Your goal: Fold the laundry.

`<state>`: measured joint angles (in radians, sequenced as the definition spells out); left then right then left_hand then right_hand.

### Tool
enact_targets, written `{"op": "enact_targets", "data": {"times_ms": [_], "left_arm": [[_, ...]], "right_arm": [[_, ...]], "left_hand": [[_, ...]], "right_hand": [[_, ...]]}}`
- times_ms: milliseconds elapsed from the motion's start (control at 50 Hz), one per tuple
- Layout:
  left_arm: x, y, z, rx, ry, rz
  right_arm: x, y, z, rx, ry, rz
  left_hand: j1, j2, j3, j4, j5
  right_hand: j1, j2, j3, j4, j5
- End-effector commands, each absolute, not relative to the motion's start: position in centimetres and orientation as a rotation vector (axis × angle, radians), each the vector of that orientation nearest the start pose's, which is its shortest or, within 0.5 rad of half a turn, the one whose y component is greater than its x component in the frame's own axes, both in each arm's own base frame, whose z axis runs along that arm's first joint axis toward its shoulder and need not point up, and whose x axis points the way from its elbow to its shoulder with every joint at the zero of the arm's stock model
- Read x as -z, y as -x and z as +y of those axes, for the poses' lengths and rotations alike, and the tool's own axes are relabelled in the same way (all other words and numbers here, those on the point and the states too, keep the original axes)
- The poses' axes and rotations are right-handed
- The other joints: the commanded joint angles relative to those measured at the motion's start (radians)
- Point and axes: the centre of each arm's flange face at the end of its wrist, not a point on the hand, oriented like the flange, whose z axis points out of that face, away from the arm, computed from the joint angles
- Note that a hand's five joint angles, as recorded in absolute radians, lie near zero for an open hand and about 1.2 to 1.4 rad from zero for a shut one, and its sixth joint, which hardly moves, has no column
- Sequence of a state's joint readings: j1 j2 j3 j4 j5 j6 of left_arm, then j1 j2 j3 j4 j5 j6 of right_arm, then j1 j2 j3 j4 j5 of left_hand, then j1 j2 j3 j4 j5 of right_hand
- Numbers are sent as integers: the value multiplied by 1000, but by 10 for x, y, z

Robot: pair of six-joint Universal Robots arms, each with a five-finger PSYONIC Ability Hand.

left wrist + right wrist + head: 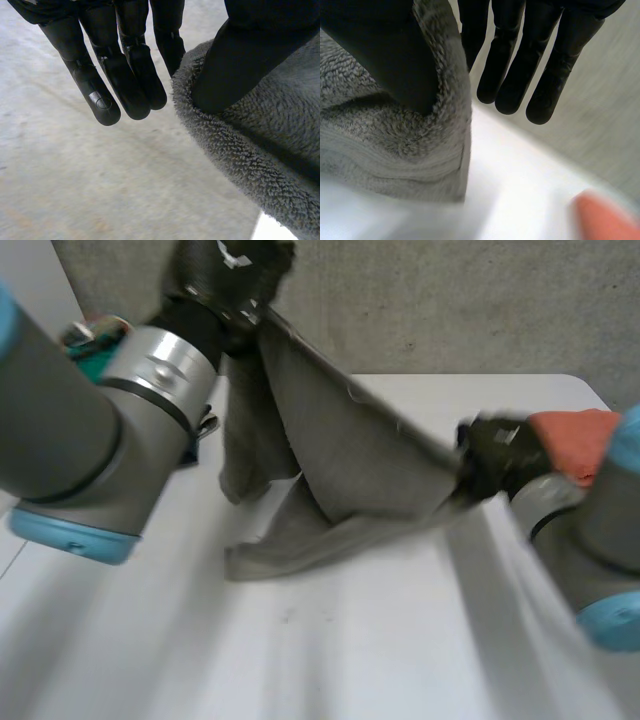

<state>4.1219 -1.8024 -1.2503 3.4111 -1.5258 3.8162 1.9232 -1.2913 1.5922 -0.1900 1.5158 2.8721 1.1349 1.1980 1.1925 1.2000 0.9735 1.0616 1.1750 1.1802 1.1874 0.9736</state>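
Note:
A grey towel [350, 460] hangs stretched between my two hands, and its lower part drapes onto the white table [350, 650]. My left hand [225, 275] holds one top corner high at the back. In the left wrist view its thumb [240, 60] pinches the fluffy towel edge [270, 150] while the fingers [125, 75] stay straight beside it. My right hand [500, 460] holds the other end lower, over the table's right side. There the thumb [385, 55] presses into the towel [395, 140], with straight fingers [520, 65] next to it.
A red-orange cloth [575, 440] lies at the table's right edge beside my right arm, and it appears below the right hand's fingertips as the same cloth [605, 220]. A green item [90, 350] sits behind my left arm. A grey wall [450, 300] stands behind the table.

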Motion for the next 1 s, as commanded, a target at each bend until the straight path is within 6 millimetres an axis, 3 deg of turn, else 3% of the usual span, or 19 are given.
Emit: {"op": "enact_targets", "data": {"times_ms": [20, 80, 200, 220, 260, 360, 400, 480, 500, 540, 560, 580, 660, 740, 840, 860, 880, 900, 1000], "left_arm": [[-390, 294, -233, 2548, -930, 1362], [-384, 283, -232, 2498, -919, 1406], [-352, 269, -238, 2345, -973, 1558], [-338, 267, -242, 2297, -999, 1607], [-330, 267, -245, 2273, -1011, 1630], [-268, 273, -286, 2111, -1070, 1776], [-261, 275, -302, 2113, -1055, 1758], [-267, 291, -352, 2245, -955, 1587], [-281, 298, -371, 2323, -892, 1466], [-304, 302, -387, 2417, -805, 1307], [-318, 304, -392, 2462, -759, 1225], [-348, 305, -396, 2543, -672, 1057], [-394, 306, -391, 2692, -512, 779], [-387, 309, -380, 2716, -525, 819], [-354, 298, -362, 2664, -608, 1005], [-327, 294, -354, 2613, -667, 1118], [-318, 293, -351, 2597, -687, 1150], [-313, 293, -350, 2588, -697, 1171], [-243, 288, -329, 2441, -851, 1419]], "right_arm": [[-335, -235, -263, 2428, 1107, 1911], [-357, -230, -247, 2424, 1251, 1909], [-348, -239, -236, 2253, 1601, 1971], [-344, -242, -238, 2238, 1638, 1969], [-328, -251, -249, 2183, 1742, 1979], [-295, -262, -279, 2124, 1796, 2076], [-285, -266, -294, 2136, 1782, 2105], [-288, -285, -339, 2418, 1647, 2013], [-301, -292, -359, 2624, 1524, 1917], [-322, -298, -375, 2853, 1362, 1783], [-346, -301, -384, 3064, 1191, 1613], [-360, -301, -386, 3164, 1095, 1515], [-398, -305, -384, 3400, 811, 1189], [-407, -310, -366, 3380, 808, 1160], [-380, -310, -353, 3264, 960, 1295], [-362, -307, -353, 3208, 1029, 1376], [-354, -306, -352, 3181, 1060, 1413], [-332, -304, -351, 3102, 1140, 1504], [-260, -288, -346, 2782, 1327, 1825]], "left_hand": [[261, 198, 204, 196, 248], [261, 198, 204, 196, 248], [261, 198, 204, 196, 248], [261, 198, 204, 196, 248], [261, 198, 204, 196, 248], [261, 198, 204, 196, 248], [261, 198, 204, 196, 248], [261, 198, 204, 196, 248], [261, 198, 204, 196, 248], [261, 198, 204, 196, 248], [261, 198, 204, 196, 248], [261, 198, 204, 196, 248], [261, 198, 204, 196, 248], [261, 198, 204, 196, 248], [261, 198, 204, 196, 248], [261, 198, 204, 196, 248], [261, 198, 204, 196, 248], [261, 198, 204, 196, 248], [261, 198, 204, 196, 248]], "right_hand": [[335, 221, 216, 209, 248], [335, 221, 216, 209, 248], [335, 221, 216, 209, 248], [335, 221, 216, 209, 248], [335, 221, 216, 209, 248], [335, 221, 216, 209, 248], [335, 221, 216, 209, 248], [335, 221, 216, 209, 248], [335, 221, 216, 209, 248], [335, 221, 216, 209, 248], [335, 221, 216, 209, 248], [335, 221, 216, 209, 248], [335, 221, 216, 209, 248], [335, 221, 216, 209, 248], [335, 221, 216, 209, 248], [335, 221, 216, 209, 248], [335, 221, 216, 209, 248], [335, 221, 216, 209, 248], [335, 221, 216, 209, 248]]}}
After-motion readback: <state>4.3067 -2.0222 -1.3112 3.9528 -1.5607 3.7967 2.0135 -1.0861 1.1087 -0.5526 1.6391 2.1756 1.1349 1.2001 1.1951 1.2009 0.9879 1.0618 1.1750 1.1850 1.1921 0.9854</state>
